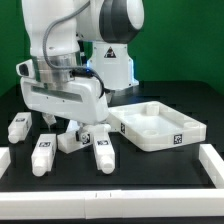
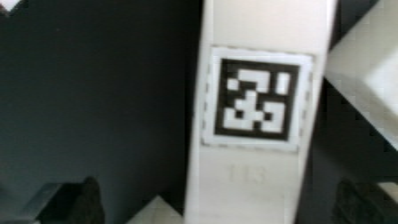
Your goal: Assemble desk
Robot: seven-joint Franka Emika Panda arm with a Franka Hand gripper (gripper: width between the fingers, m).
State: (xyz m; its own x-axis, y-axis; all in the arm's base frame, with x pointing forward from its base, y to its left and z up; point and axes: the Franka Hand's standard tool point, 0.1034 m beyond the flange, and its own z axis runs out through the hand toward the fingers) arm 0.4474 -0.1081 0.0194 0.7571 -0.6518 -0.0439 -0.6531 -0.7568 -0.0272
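Here the pincer (image 2: 222,203) hangs spread over one leg (image 2: 258,100) lying flat on the counter (image 1: 160,175), with the top (image 1: 140,138) near it. The leg seems light, stiff and rather smooth; I would pinch its long sides mid-length.

The desk top (image 1: 145,135) shows clearly (wrist view blurred).

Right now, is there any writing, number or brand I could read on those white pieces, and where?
No words or brands are readable, only one number.
White plastic block leg, wrist view: black-and-white square tag, a pattern, not letters; faint number below it, "113".
Large white plastic rectangular tray-like desk top: two square pattern tags on its side walls, too small to read.
White block legs beside it: pattern tags, too small.
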